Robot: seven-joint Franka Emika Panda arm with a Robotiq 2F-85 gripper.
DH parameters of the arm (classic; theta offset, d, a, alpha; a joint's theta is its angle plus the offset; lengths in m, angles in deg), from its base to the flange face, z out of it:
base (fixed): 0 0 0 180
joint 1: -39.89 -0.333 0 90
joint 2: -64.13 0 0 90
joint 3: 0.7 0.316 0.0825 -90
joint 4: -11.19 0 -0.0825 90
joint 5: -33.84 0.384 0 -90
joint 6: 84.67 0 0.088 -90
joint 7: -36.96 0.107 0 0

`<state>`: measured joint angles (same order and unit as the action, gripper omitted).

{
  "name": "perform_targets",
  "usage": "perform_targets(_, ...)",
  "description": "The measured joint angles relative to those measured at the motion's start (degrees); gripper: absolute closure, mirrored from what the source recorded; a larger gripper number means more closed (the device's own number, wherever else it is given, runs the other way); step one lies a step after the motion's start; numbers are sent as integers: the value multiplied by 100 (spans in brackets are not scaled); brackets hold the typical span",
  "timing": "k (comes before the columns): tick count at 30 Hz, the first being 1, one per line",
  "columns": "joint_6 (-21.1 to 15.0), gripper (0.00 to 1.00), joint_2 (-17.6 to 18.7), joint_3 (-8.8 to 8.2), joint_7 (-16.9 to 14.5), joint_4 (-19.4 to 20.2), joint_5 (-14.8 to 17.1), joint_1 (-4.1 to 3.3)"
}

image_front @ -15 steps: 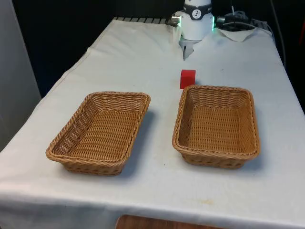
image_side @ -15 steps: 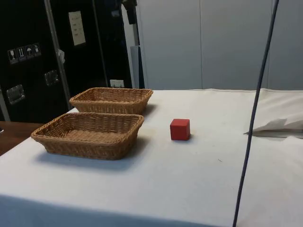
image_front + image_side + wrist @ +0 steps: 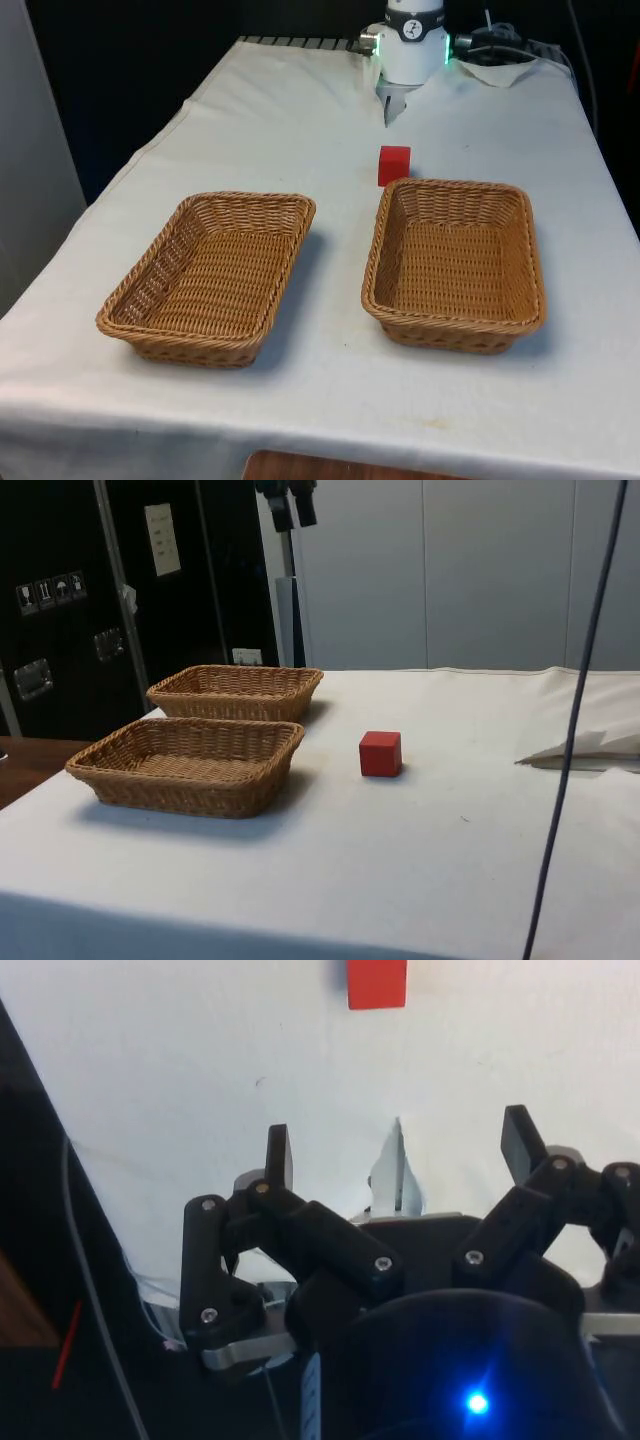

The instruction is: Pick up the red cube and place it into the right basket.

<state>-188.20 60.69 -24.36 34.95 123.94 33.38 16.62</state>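
pincer point(image 3: 400, 1155) | fingers point(image 3: 278, 1155) spread wide | holding nothing | raised high

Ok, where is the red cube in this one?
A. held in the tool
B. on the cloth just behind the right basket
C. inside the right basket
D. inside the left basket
B: the cube sits on the cloth beside the far rim of the right basket, and the open tool holds nothing.
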Motion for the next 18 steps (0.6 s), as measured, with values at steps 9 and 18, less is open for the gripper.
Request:
perform_targets(9, -29, 0, -441, 46, 92, 464, -229, 0)
perform_targets(18, -275, 0, -894, 74, 269, 1129, -579, 0)
